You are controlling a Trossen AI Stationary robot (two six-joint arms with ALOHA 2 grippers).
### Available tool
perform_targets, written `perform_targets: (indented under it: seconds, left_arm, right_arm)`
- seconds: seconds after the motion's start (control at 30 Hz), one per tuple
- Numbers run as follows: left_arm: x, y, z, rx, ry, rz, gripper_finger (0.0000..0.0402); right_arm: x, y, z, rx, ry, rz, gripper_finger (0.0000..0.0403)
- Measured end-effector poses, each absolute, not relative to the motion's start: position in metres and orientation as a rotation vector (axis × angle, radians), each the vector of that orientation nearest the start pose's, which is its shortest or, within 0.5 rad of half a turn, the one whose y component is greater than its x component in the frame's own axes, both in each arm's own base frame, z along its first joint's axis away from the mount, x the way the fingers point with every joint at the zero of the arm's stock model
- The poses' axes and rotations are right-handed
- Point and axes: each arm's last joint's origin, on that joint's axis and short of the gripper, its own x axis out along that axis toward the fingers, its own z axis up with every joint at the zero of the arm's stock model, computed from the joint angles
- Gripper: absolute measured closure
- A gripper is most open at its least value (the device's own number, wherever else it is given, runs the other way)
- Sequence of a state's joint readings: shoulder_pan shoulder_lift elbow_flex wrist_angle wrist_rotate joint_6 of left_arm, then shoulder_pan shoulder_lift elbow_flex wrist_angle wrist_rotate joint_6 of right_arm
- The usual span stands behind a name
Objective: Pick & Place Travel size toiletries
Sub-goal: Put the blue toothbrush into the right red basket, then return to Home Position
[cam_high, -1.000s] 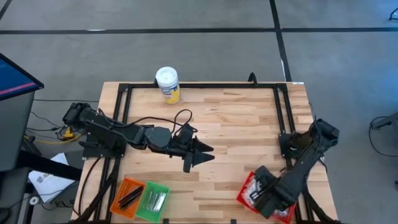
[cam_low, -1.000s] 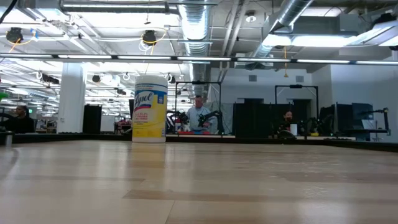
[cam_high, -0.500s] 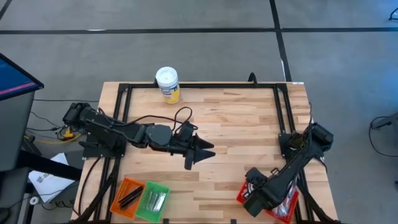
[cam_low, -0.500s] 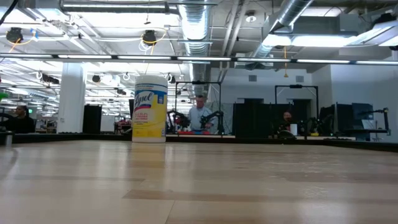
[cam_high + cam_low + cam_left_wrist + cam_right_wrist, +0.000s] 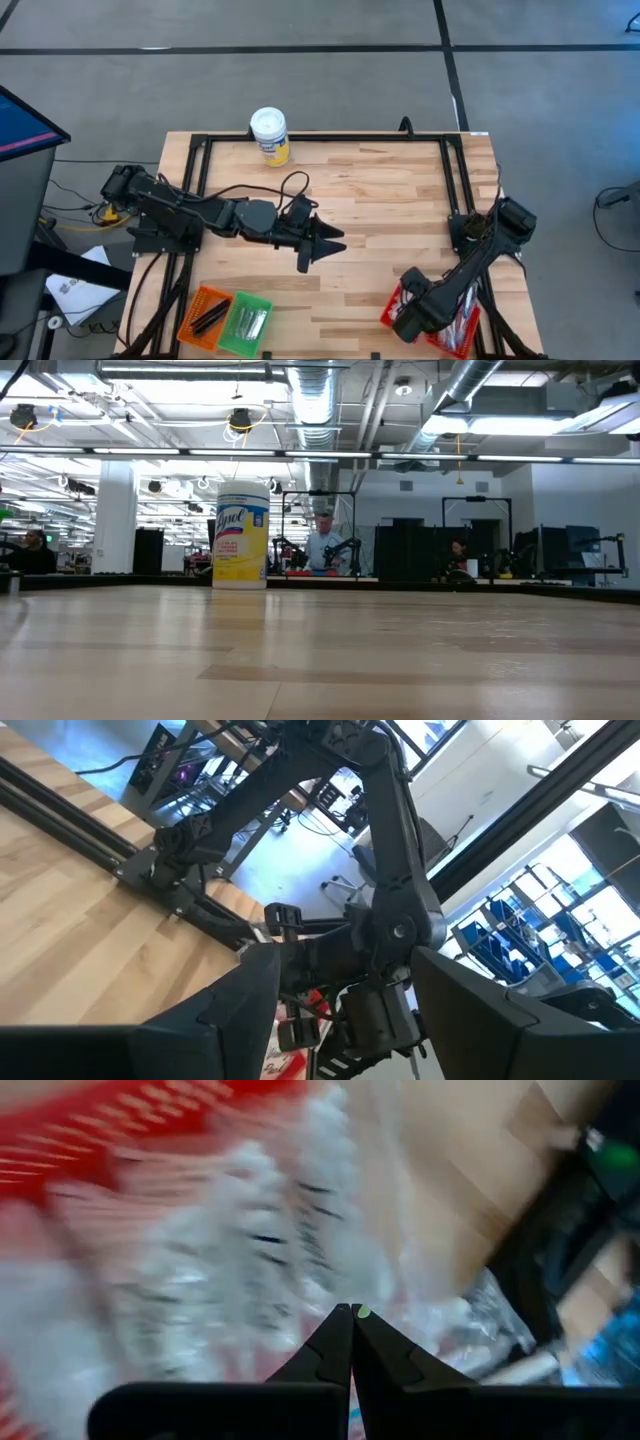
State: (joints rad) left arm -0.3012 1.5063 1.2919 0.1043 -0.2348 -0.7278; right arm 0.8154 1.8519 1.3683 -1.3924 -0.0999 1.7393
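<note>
Mostly white sachets [image 5: 250,1250], red mesh basket [image 5: 90,1120]

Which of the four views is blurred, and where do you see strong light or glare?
Right wrist view: motion blur smears the red basket and the white sachets; the right gripper stays sharp, shut. Low view: bright ceiling lights, soft sheen on the table. Left wrist view: daylight washes out the windows. High view: even and sharp.

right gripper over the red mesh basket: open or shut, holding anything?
Shut. In the right wrist view the right gripper has its two dark fingertips pressed together above the red mesh basket; nothing visible between them.
</note>
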Motion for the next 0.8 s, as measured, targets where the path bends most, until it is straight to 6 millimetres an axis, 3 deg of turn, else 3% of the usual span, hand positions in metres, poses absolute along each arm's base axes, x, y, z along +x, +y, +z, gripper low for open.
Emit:
perform_targets:
  seconds: [0.53, 0.8]
  left_arm:
    - [0.338, -0.092, 0.363, -0.674, 0.122, -0.017, 0.0181]
    - [0.339, -0.090, 0.363, -0.666, 0.119, -0.013, 0.0181]
  right_arm:
    - [0.171, 0.245, 0.213, 0.532, 1.634, -1.177, 0.0403]
    - [0.154, 0.236, 0.225, 0.562, 1.541, -1.294, 0.0403]
